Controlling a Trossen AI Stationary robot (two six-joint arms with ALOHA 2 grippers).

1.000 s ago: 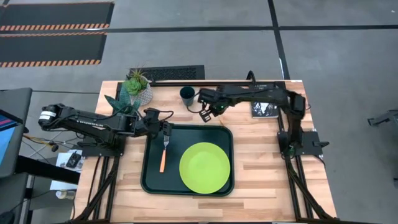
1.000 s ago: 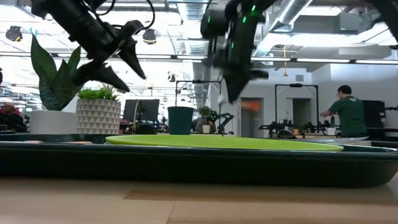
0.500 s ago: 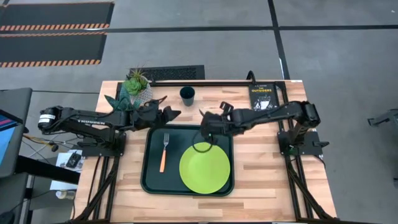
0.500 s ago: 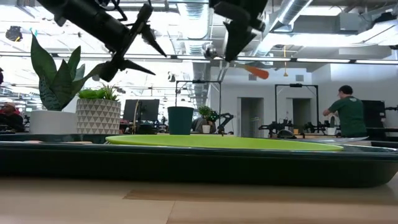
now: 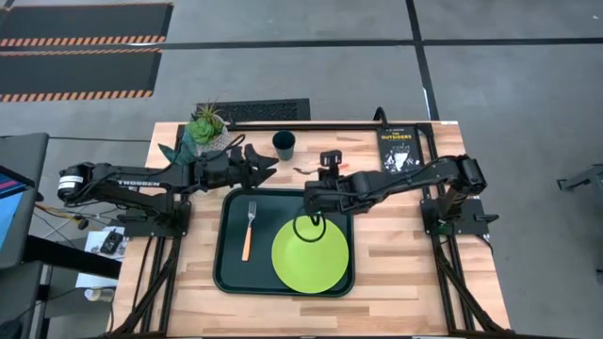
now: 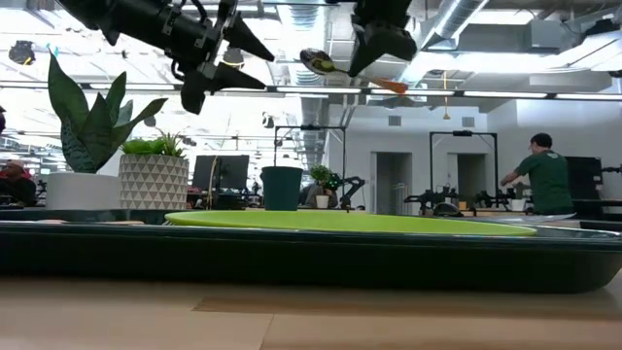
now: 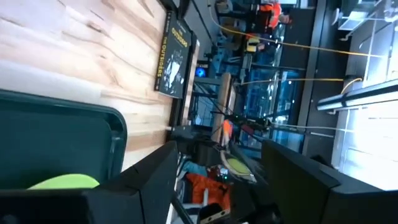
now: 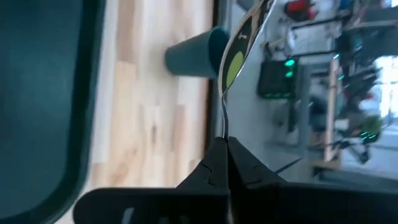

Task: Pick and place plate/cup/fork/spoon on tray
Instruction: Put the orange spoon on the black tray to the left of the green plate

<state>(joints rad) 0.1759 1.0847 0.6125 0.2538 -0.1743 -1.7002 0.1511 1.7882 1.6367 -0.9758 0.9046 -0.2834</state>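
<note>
My right gripper (image 5: 318, 173) is shut on the spoon (image 6: 316, 61), high above the far edge of the dark green tray (image 5: 226, 273). The lime-green plate (image 5: 309, 256) lies flat in the tray's right half. The orange-handled fork (image 5: 249, 229) lies flat in its left half. The dark green cup (image 5: 284, 143) stands upright on the table beyond the tray. My left gripper (image 5: 262, 168) is open and empty, raised between the tray's far left corner and the cup. My right gripper pinches the spoon between its two shut fingers at the thin metal neck (image 8: 224, 121), between the bowl and the orange handle. The fingers come from above and lie across the spoon. The spoon is lifted clear and nearly level. Its bowl (image 6: 316, 61) points toward my left gripper and its handle end (image 6: 394, 86) sticks out behind.
A white patterned pot with a plant (image 5: 208, 132) stands at the far left, close to my left arm. A black book with yellow lettering (image 5: 399, 147) lies at the far right. Bare wood shows right of the tray. A person (image 6: 539, 175) stands in the room behind.
My right gripper has risen with the spoon and turned the spoon nearly level. My left gripper, still open, has risen off the fork and gone toward the far edge and the cup. The fork stays in the tray.
</note>
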